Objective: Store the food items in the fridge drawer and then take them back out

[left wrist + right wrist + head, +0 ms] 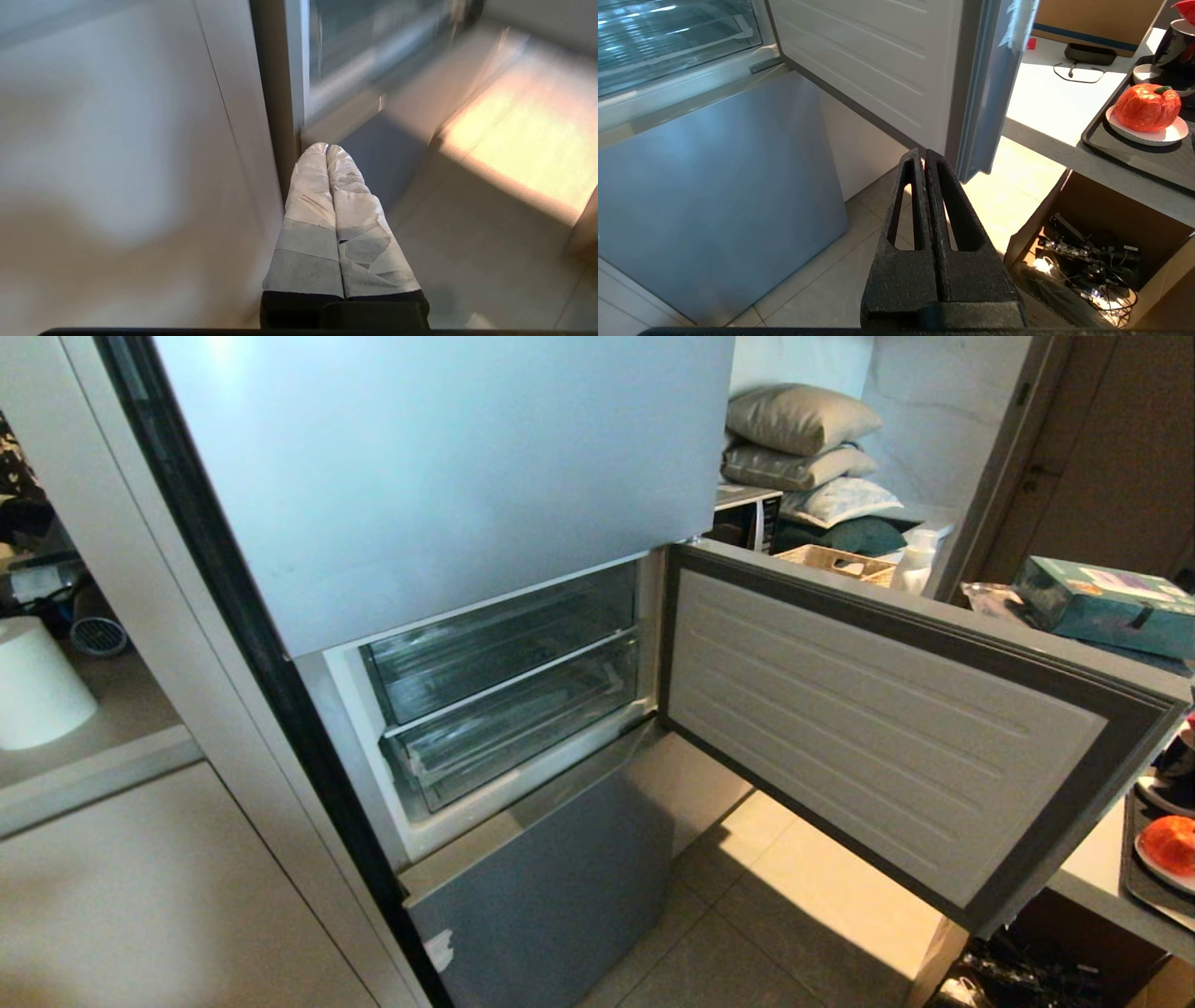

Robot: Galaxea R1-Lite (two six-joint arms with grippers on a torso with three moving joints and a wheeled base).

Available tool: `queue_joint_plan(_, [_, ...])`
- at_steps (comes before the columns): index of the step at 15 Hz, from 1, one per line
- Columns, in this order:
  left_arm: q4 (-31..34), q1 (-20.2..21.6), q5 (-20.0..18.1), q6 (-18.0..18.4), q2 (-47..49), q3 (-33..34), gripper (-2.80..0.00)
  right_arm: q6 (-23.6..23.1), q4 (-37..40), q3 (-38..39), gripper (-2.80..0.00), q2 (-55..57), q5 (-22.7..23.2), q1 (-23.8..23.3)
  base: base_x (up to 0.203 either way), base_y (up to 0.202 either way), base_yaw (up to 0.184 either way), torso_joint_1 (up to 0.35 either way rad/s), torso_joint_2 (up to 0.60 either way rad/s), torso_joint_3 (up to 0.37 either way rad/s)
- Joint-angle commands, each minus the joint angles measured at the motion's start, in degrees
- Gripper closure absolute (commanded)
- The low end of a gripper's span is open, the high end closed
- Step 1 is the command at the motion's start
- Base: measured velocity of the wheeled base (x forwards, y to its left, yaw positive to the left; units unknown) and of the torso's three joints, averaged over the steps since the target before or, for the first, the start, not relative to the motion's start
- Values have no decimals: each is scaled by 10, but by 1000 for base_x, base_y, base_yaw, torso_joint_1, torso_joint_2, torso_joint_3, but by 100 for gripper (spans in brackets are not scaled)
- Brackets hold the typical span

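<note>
A: Fruit?
B: One orange-red fruit (pixel 1147 107) on a white plate (pixel 1146 135), in a dark tray (pixel 1101 140) on the table (pixel 1041 116), right of the fridge. Head view catches its edge (pixel 1169 845). Second one, can't tell.
A: Drawer?
B: Two clear drawers stacked in the open middle compartment, both pushed in. Lower drawer (pixel 523 733), upper drawer (pixel 495 653). Can't tell which has the tape.
A: Door?
B: Door (pixel 887 728) swung wide to the right, ribbed white liner showing.
A: Hands?
B: Left hand (pixel 326 148), taped fingers pressed together, nothing held, low near the fridge's left edge. Right hand (pixel 923 153), black fingers closed tight, empty, below the door, over the floor (pixel 822 289).
A: Anything else?
B: Cardboard box (pixel 1087 256) of cables under the table.
</note>
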Motion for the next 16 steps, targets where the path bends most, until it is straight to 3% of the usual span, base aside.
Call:
queue_joint_plan(1, [3,1,-6,19,-17,43,0,0,0,0,0,1,0,-1,0,0,0,0,0,0])
queue_joint_plan(3, [43,2,-28,23,-15,36,0,0,0,0,0,1,0,-1,0,0,0,0,0,0])
queue_joint_plan(5, [74,30,-22,22,-16,26,0,0,0,0,0,1,0,0,0,0,0,0,0,0])
queue_joint_plan(9, [-25,41,-28,34,-16,54,0,0,0,0,0,1,0,0,0,0,0,0,0,0])
queue_joint_plan(12, [41,48,6,40,-17,34,0,0,0,0,0,1,0,0,0,0,0,0,0,0])
queue_joint_plan(14, [24,49,28,41,-17,38,0,0,0,0,0,1,0,-1,0,0,0,0,0,0])
queue_joint_plan(16, [27,87,37,47,-20,37,0,0,0,0,0,1,0,-1,0,0,0,0,0,0])
